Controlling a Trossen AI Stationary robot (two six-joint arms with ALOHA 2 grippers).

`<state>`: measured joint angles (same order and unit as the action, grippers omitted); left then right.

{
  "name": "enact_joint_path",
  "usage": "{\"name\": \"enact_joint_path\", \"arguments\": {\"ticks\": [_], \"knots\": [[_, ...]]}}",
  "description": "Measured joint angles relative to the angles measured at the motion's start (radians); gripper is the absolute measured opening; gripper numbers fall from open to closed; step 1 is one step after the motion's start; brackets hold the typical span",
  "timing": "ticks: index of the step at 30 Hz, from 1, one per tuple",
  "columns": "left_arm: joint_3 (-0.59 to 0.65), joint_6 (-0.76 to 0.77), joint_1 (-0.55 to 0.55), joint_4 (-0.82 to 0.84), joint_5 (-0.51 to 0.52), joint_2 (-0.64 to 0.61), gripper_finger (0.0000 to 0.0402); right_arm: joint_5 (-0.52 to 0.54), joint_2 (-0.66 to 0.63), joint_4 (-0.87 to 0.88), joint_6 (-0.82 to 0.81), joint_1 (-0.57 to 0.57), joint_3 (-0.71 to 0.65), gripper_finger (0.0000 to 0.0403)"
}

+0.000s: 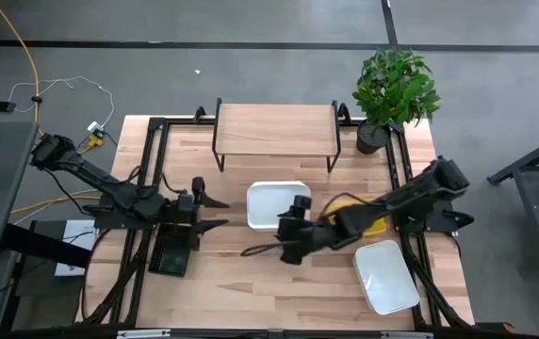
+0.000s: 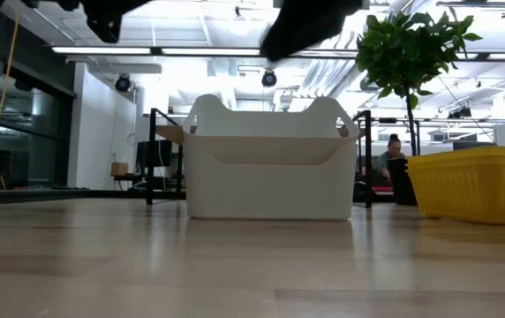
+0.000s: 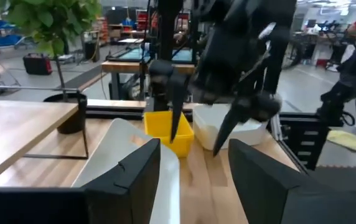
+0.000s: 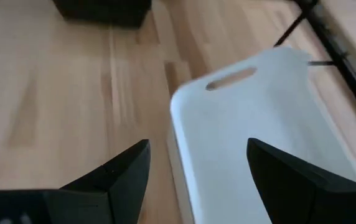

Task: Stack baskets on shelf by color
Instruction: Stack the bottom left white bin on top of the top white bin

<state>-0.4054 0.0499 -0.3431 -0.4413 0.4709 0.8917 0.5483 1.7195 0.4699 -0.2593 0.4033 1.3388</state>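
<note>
A white basket [image 1: 271, 202] rests on its base at the table's middle, in front of the shelf [image 1: 274, 127]. It also shows in the low view [image 2: 270, 163] and the right wrist view [image 4: 259, 130]. My right gripper [image 1: 293, 231] is open and hovers over its right end. In the right wrist view [image 4: 196, 180] one finger is above the inside and one above the table beside the basket's near long wall. A yellow basket [image 1: 364, 218] lies under my right arm. A second white basket [image 1: 385, 275] sits at the near right. My left gripper [image 1: 220, 213] is open and empty, left of the middle basket.
A black basket [image 1: 171, 252] sits under my left arm. A potted plant [image 1: 392, 89] stands at the far right corner beside the shelf. The shelf's top board is bare. Black frame rails run along the table's left and right sides.
</note>
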Motion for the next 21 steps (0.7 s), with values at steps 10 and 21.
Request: {"name": "enact_joint_path", "arguments": {"ticks": [10, 21], "knots": [[0.001, -0.016, -0.08, 0.01, 0.034, -0.016, 0.0176, 0.033, 0.149, 0.088, 0.051, -0.011, 0.0, 0.0255], [0.001, -0.017, -0.084, 0.011, 0.047, -0.016, 0.0176, 0.053, 0.225, 0.087, 0.045, -0.036, -0.001, 0.0251]]}}
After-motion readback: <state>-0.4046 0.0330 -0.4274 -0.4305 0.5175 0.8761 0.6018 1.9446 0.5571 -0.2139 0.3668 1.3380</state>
